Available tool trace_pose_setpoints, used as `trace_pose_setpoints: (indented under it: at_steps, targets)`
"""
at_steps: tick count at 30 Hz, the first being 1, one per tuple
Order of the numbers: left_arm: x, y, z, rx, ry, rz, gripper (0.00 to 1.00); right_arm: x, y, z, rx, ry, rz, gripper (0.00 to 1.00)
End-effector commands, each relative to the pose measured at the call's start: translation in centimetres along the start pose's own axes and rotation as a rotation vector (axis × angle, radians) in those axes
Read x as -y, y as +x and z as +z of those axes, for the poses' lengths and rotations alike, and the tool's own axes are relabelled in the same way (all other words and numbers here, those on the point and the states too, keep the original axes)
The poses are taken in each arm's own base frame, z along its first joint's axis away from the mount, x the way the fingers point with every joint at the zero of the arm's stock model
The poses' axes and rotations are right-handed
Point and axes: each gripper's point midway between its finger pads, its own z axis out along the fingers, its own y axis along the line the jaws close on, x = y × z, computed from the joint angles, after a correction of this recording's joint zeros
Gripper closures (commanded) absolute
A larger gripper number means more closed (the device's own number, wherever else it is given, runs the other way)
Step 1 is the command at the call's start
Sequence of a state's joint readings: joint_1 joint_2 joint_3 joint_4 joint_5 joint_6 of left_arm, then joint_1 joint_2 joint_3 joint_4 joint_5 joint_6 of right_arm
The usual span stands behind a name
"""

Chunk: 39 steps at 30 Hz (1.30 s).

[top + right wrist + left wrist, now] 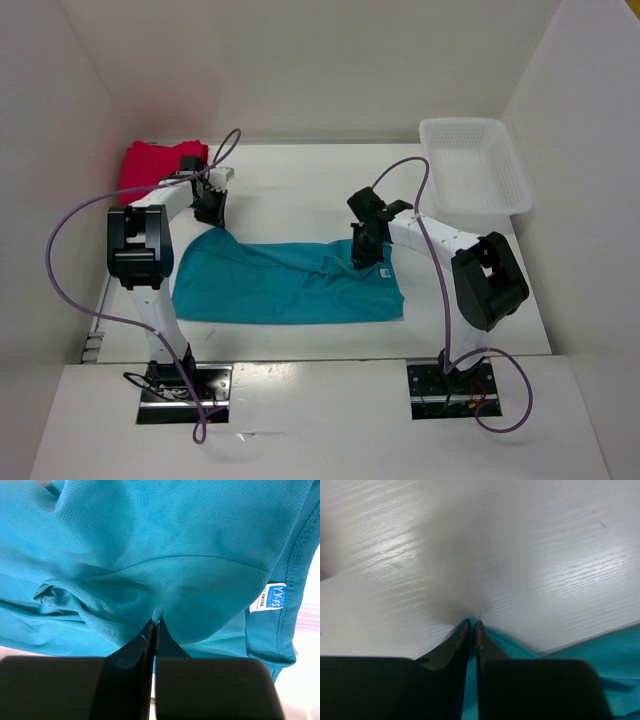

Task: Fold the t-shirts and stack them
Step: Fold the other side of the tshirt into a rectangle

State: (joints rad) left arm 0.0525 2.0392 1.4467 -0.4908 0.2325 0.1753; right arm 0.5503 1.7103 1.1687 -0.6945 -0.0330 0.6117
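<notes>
Gripping the teal t-shirt (290,285), the left end effector (472,625) and right end effector (154,624) are clamped on fabric.

We see a white surface (300,190) with a fine wood grain, closed in by plain white walls: a back wall (300,60), a left wall (45,170) and a right wall (590,120). Soft light makes pale, shiny patches on the surface. A white board (320,420) lies along the near edge.
</notes>
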Motion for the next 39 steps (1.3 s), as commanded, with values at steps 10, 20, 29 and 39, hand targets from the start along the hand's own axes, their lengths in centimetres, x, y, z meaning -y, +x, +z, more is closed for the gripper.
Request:
trace_pose_setpoints:
  at_steps: [10, 20, 29, 39]
  targets:
    - [-0.3, 0.0, -3.1, 0.036, -0.066, 0.071, 1.0, -0.1, -0.8, -0.1, 0.038, 0.016, -0.018, 1.0]
    - [2.0, 5.8, -9.9, 0.056, -0.082, 0.346, 0.98, 1.1, 0.4, -0.6, 0.032, 0.06, -0.017, 1.0]
    - [1.1, 11.6, -10.6, -0.044, -0.161, 0.501, 0.97, 2.0, 0.7, -0.2, 0.036, 0.097, 0.0, 1.0]
    - [-2.2, 12.9, -11.7, -0.079, -0.304, 0.58, 1.0, 3.9, -0.9, -1.6, 0.12, 0.213, -0.003, 1.0]
